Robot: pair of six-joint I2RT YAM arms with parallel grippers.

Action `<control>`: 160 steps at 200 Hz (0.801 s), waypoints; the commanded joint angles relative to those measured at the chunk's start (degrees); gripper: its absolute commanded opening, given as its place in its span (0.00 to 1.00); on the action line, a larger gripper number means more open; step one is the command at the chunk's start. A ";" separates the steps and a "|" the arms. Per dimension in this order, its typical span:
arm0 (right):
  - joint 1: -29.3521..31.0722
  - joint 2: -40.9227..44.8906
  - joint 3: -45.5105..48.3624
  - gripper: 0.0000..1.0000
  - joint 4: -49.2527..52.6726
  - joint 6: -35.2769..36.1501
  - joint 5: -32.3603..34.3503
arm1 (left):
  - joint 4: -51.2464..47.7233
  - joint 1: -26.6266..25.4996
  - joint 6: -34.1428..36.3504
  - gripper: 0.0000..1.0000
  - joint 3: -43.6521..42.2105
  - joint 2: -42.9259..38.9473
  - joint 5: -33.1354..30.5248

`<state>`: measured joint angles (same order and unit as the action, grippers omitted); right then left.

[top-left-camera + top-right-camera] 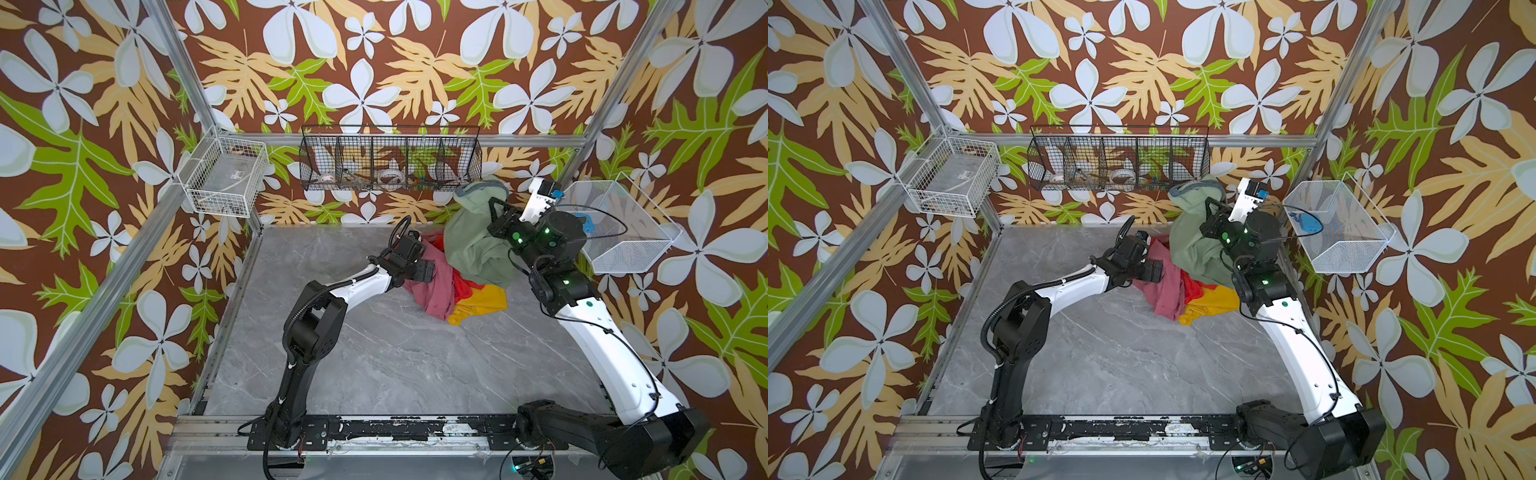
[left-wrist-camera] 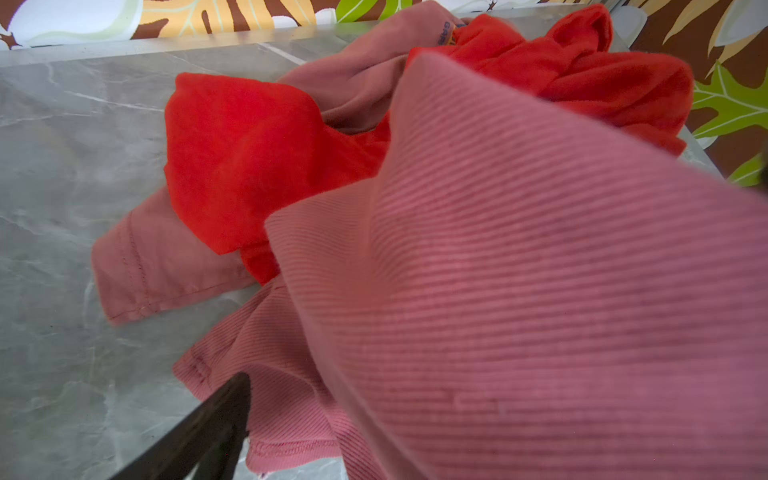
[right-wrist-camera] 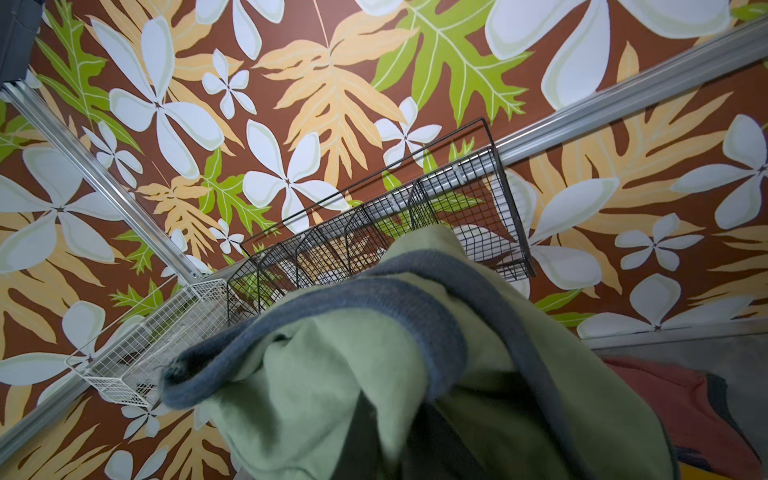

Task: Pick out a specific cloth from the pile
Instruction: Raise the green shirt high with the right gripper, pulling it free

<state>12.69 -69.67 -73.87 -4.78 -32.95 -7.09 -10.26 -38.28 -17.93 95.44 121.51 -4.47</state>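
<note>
Wallpaper (image 1: 374, 62) of white flowers and tan and green leaves on brown covers every wall; silver metal posts (image 1: 187, 70) frame the corners; the desk (image 1: 374, 357) is grey marble with pale veins, evenly lit; a white wire basket (image 1: 199, 174) hangs above its far left corner; a long black wire basket (image 1: 357, 153) with compartments hangs above the far edge; a white mesh basket (image 1: 623, 253) hangs by the right edge.

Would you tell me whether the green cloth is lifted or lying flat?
Lifted: the right claw holds the green cloth near its collar; the lower end drapes onto the pile.
</note>
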 commanded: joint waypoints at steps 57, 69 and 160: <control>1.72 -0.94 -3.80 0.00 -5.86 -2.64 -5.74 | -12.93 0.40 4.04 1.00 8.67 1.48 -2.76; 3.44 -1.89 -3.70 0.00 -5.93 -2.27 -5.28 | -12.64 0.40 3.83 1.00 8.07 0.48 -2.82; 5.51 -5.02 7.53 0.00 -9.55 -3.35 -2.84 | -17.39 1.10 6.15 1.00 3.18 -5.85 -10.29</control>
<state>18.09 -73.89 -67.35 -11.31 -37.21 -10.46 -23.35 -37.23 -13.34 98.83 115.98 -9.34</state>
